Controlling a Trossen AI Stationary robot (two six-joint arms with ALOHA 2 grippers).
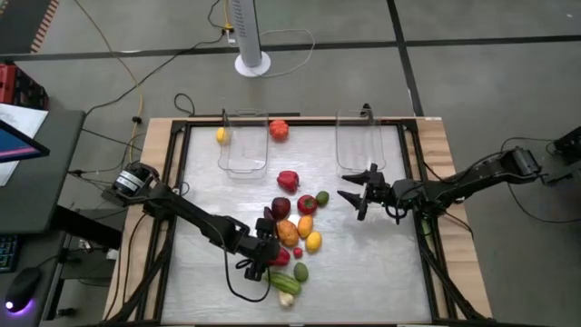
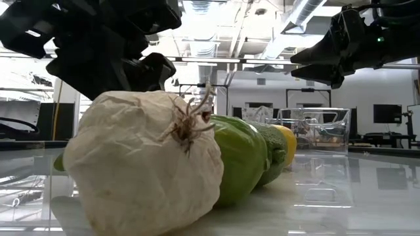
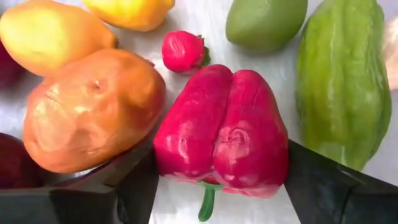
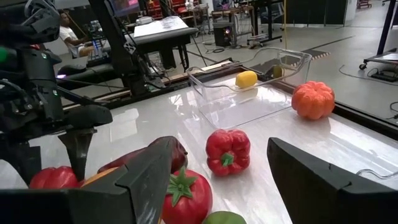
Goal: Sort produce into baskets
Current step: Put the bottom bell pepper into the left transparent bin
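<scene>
The table (image 1: 363, 272) carries two clear baskets at its far side. The left basket (image 1: 243, 143) has a yellow piece (image 1: 221, 135) at its outer left wall in the high view; whether it lies inside cannot be told there. An orange pumpkin (image 1: 279, 129) sits just beside its right wall. The right basket (image 1: 357, 141) stands apart from it.

The rest of the produce clusters near the table's middle and front: a chayote (image 3: 344, 81), an orange potato (image 3: 93, 109), a garlic bulb (image 2: 144, 170) and a small strawberry (image 3: 183, 51).

The left gripper (image 3: 214, 180) is down in this cluster, its fingers spread on either side of a red pepper (image 3: 224, 134), close against it.

The right gripper (image 1: 360, 193) hovers right of the pile, jaws wide apart and holding nothing, with another red pepper (image 4: 227, 151) ahead of it.
</scene>
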